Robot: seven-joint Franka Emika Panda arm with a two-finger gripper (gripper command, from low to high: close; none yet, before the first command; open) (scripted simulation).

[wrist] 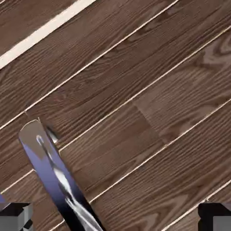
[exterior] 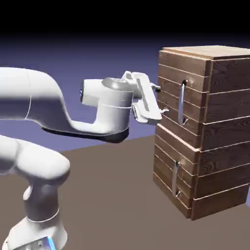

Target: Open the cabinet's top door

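Two door fronts, one above the other, form the face of a tall cabinet [exterior: 224,105] of brown horizontal planks with pale seams, standing at the exterior view's right on a brown tabletop [exterior: 110,193]. The top door [exterior: 168,73] is the larger panel and lies flush in the cabinet's front; its long, curved, silver upper handle [exterior: 181,102] runs vertically. The lower door [exterior: 163,156] bears a shorter vertical handle [exterior: 175,179], and it too lies flush. A white robot arm [exterior: 110,110] reaches in from the exterior view's left, its white base [exterior: 36,234] at the lower left, and carries the gripper [wrist: 115,219] close to the front of the top door. The gripper's two fingers are spread wide; in the hand view their grey tips [wrist: 17,219] appear at the bottom edge, one to the left and one to the right, well apart. The upper handle enters the same view from the bottom edge, nearer the left tip than the right, and slants up toward the left, its glossy surface showing blue-violet and bright streaks. Dark wood planks fill the remainder of the hand view, crossed by slanting pale seams, with one broader pale band at the upper left.
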